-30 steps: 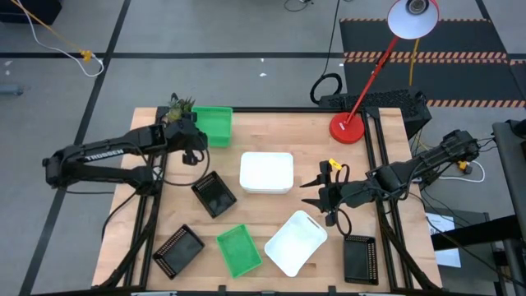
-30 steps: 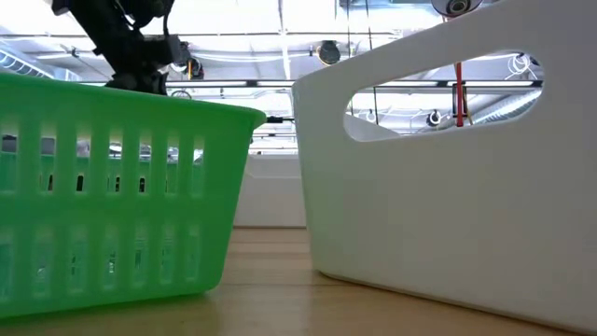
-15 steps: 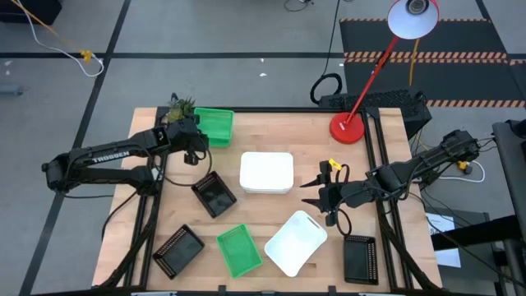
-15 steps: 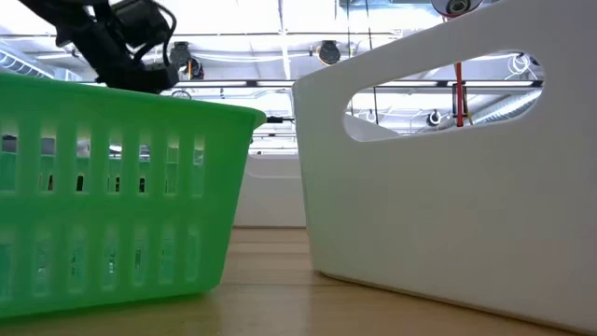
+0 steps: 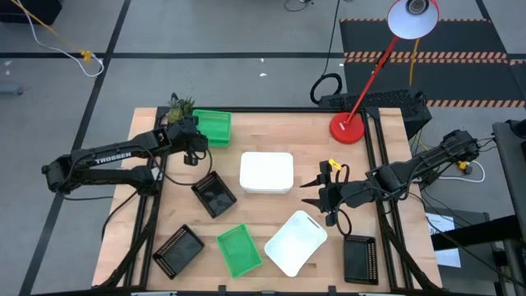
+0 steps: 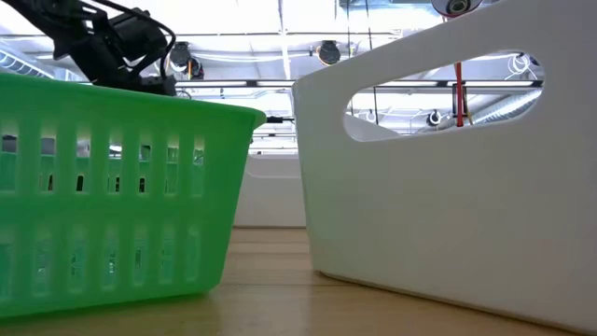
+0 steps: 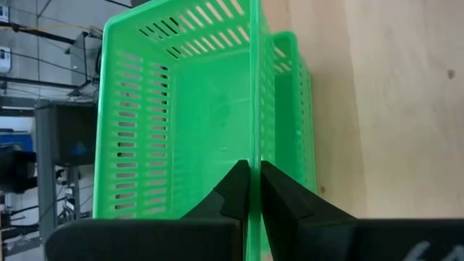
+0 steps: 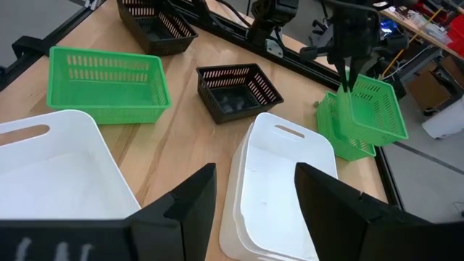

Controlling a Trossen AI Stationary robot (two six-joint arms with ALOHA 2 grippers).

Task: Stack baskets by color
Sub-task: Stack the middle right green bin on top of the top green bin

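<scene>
The left hand [image 7: 254, 190] pinches a green basket's [image 7: 181, 109] wall above its twin [image 8: 341, 138] (right hand [image 8: 254, 196] gaping, empty); released askew, it could jam crooked.

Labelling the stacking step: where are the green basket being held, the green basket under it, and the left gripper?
held green basket [image 7: 181, 109]: left wrist view, its floor.
lower green basket [image 7: 293, 116]: left wrist view, exposed side wall.
left gripper [image 7: 254, 190]: left wrist view, between fingertips pinching the held basket's wall.
</scene>
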